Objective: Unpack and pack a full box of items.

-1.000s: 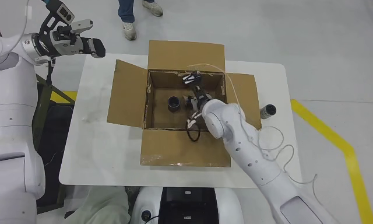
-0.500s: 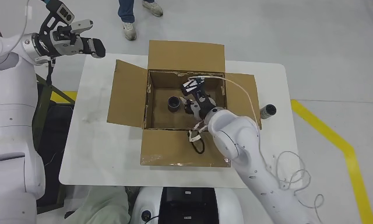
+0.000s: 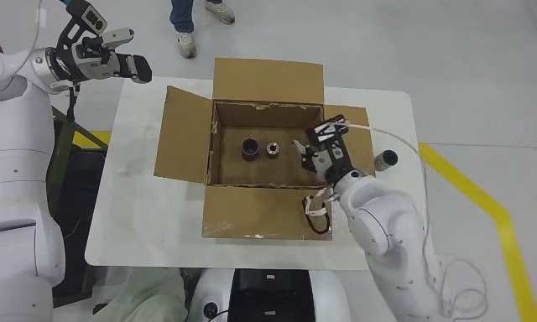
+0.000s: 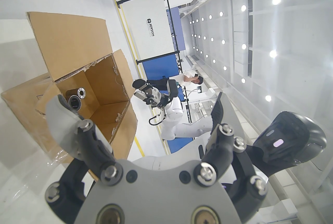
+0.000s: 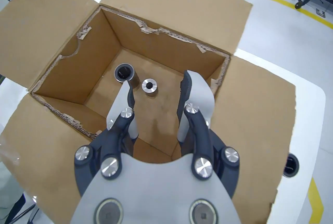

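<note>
Over the box (image 5: 169, 1), right fingers (image 5: 200, 89) spread, empty, dark cylinder (image 5: 124, 74) and silver cylinder (image 5: 149, 86) seemingly well below

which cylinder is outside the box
The dark cylinder on the table, beside the box flap; the larger cylinder and the silver cylinder sit on the box floor.

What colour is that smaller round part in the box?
The smaller round part is silver, clearest in the right wrist view.
</note>
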{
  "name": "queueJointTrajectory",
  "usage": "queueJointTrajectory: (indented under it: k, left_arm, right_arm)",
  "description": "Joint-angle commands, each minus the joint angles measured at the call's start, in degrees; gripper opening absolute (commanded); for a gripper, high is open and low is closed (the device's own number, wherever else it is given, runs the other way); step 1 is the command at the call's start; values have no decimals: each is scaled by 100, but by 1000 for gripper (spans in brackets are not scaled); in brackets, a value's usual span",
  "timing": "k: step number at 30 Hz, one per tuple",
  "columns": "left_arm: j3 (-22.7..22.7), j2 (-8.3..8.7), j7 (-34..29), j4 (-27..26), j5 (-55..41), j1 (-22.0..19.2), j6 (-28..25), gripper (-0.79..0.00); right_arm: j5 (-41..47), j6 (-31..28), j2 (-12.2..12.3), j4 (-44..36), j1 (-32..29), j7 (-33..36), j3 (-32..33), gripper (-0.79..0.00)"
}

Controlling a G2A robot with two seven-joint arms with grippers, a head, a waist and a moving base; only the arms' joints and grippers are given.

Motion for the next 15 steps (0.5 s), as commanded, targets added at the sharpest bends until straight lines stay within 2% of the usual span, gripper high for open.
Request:
queueJointTrajectory:
  k: [1, 8, 15]
  left_arm:
    - [0, 0, 0, 0, 0, 0, 0, 0]
    - [0, 0, 0, 0, 0, 0, 0, 0]
    - [0, 0, 0, 0, 0, 0, 0, 0]
  right_arm:
    - [45, 5, 29, -129, -158, -59, 265, -397]
    - [224, 113, 120, -331, -647, -257, 1220, -397]
    - [508, 308, 180, -49, -888, -323, 2102, -388]
